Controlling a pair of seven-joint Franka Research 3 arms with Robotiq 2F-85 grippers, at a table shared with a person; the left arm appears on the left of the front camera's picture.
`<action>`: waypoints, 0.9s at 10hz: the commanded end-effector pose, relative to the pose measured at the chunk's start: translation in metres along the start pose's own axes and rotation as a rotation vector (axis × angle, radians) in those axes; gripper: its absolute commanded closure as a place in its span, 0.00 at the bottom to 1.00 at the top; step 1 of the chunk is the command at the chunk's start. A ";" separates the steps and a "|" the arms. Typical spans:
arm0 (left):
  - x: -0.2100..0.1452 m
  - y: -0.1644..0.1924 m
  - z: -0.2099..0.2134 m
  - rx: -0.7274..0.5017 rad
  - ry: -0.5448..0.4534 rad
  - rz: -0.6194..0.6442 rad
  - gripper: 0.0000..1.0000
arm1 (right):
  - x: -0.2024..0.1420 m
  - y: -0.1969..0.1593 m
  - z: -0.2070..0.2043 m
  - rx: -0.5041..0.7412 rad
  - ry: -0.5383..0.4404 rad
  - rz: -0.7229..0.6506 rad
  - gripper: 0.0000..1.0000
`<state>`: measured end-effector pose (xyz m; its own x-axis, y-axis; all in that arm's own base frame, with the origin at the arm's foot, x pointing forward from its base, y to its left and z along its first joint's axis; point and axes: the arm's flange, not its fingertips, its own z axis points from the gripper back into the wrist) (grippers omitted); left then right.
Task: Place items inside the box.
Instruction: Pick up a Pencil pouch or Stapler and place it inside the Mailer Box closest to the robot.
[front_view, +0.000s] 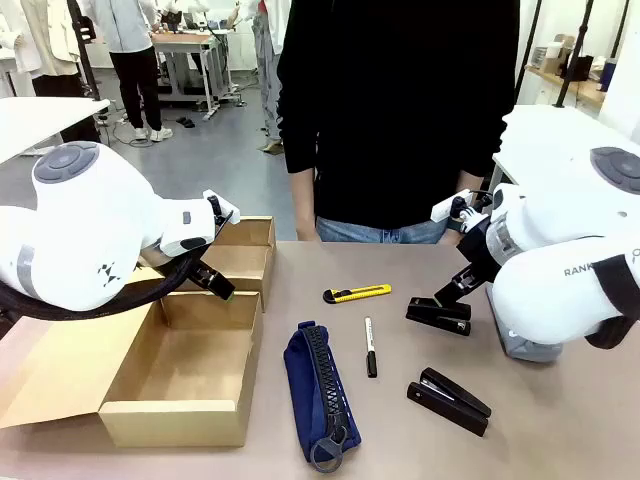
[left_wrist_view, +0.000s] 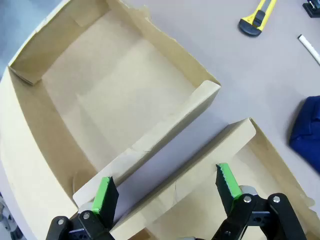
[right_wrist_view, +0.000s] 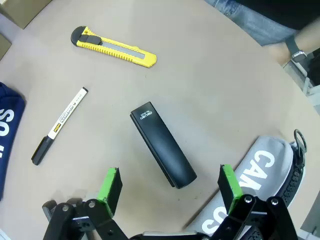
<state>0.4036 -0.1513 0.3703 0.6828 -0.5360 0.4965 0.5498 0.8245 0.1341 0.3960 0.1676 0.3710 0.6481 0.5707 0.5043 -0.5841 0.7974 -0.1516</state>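
Soft navy zip pouch (front_view: 318, 405) lies left of the right end effector (right_wrist_view: 170, 179), spread above an oblong black stapler (right_wrist_view: 162, 144); left end effector (left_wrist_view: 165, 180), spread, hangs over flaps of the cardboard box (left_wrist_view: 30, 150).

The box (front_view: 190, 370) sits at the left of the table (front_view: 560, 440); right of it lies the zip pouch (front_view: 318, 390); then the pen (front_view: 370, 347), the utility knife (front_view: 357, 294) behind it; further right, the far stapler (front_view: 439, 315) lies behind the near stapler (front_view: 449, 401).
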 end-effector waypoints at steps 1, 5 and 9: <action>0.000 0.000 0.000 0.000 0.000 0.000 0.00 | 0.000 0.000 0.000 0.000 0.000 0.000 0.00; 0.000 0.000 0.000 0.000 0.000 0.000 0.00 | 0.000 0.000 0.000 0.000 0.000 0.000 0.00; 0.000 0.000 0.000 0.000 0.000 0.000 0.00 | 0.000 0.000 0.000 0.000 0.000 0.000 0.00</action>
<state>0.4036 -0.1513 0.3703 0.6828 -0.5361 0.4965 0.5498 0.8245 0.1341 0.3960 0.1677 0.3709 0.6479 0.5712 0.5040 -0.5844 0.7971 -0.1521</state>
